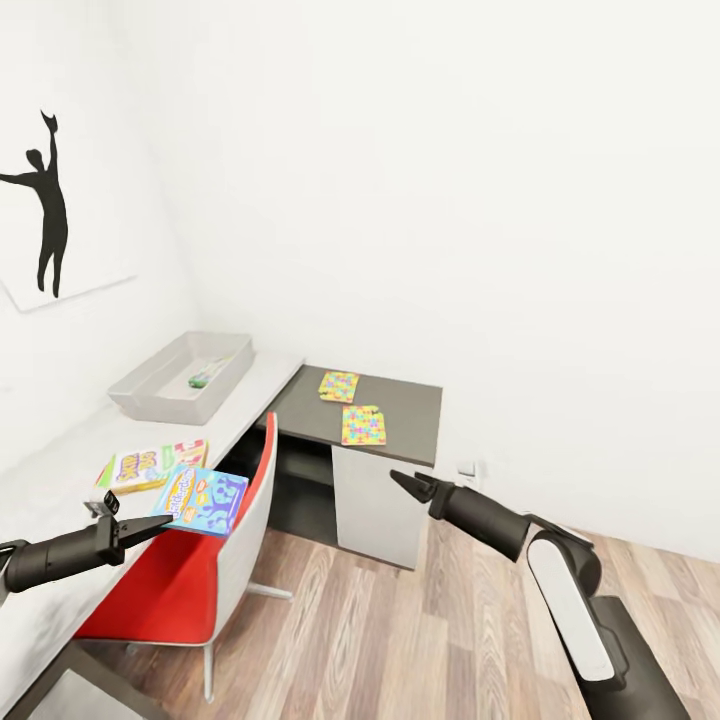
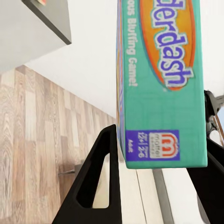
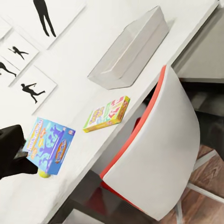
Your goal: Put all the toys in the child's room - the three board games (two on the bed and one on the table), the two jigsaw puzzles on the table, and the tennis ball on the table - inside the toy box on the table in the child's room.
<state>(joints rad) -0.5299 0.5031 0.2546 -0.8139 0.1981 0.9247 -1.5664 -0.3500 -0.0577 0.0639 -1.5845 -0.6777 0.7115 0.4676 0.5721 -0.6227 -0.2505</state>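
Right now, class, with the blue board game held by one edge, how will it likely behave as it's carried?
The blue board game looks stiff, staying flat. Held only at its edge by the left hand, it may tilt or slip. Probably light.

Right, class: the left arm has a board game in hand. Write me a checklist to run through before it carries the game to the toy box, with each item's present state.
1. Grip: left gripper shut on the blue board game — ok.
2. Game lifted off the white table — ok; the right wrist view shows it held above the surface.
3. Toy box open-topped and unobstructed — ok.
4. Path clear: the yellow board game lies between game and box — not ok, pass above it.
5. Right gripper out of the way — ok, over the floor.
6. Grip firmness — cannot tell.
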